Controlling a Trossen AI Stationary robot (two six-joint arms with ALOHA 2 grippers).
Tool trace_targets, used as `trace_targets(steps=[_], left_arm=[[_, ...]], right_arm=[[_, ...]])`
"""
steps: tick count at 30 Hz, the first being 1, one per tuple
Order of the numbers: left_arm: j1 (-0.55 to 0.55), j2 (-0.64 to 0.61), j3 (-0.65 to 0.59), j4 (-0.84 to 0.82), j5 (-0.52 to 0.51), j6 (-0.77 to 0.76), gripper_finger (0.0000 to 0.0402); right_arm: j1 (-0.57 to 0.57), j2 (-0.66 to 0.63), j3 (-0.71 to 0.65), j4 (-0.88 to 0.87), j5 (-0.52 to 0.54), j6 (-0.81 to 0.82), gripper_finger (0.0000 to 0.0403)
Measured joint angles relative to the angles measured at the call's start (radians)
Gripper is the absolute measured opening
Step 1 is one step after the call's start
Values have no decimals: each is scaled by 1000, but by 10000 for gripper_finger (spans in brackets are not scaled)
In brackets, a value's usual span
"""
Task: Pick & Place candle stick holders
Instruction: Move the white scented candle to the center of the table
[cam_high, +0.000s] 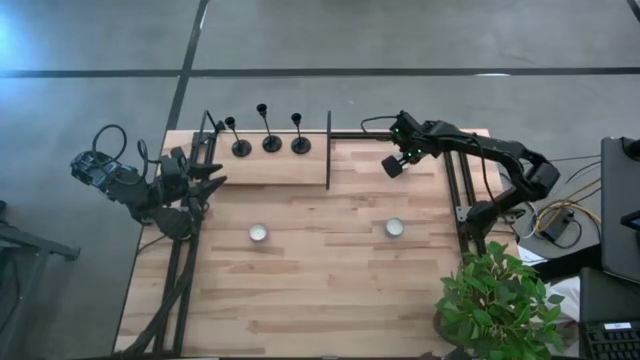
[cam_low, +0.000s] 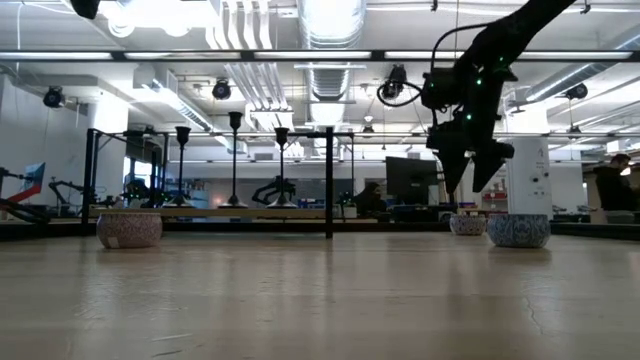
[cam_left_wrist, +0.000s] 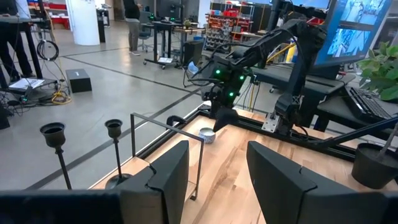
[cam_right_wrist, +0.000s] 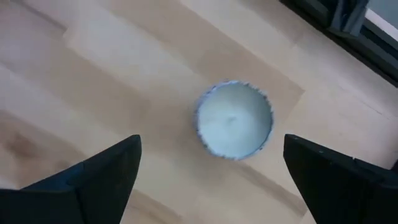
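Three black candle stick holders stand upright in a row on their round bases, on a low wooden board at the table's far edge. Two of them show in the left wrist view. My right gripper hangs open over the table right of the board, fingers pointing steeply down. A round white tealight lies below and between its fingers, untouched. My left gripper waits open at the table's left edge, holding nothing.
A thin black metal frame stands at the board's right end, between the holders and my right gripper. Two more tealights lie mid-table. A potted plant stands at the near right corner. Bare wood stretches toward the near edge.
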Motion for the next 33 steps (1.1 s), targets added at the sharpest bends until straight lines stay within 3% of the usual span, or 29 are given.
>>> trace_targets(steps=[11, 33], left_arm=[[0, 0, 0, 0, 0, -18, 168], [0, 0, 0, 0, 0, -19, 168]], right_arm=[[-75, 93, 0, 8, -62, 15, 384], [-97, 97, 0, 79, -55, 4, 384]])
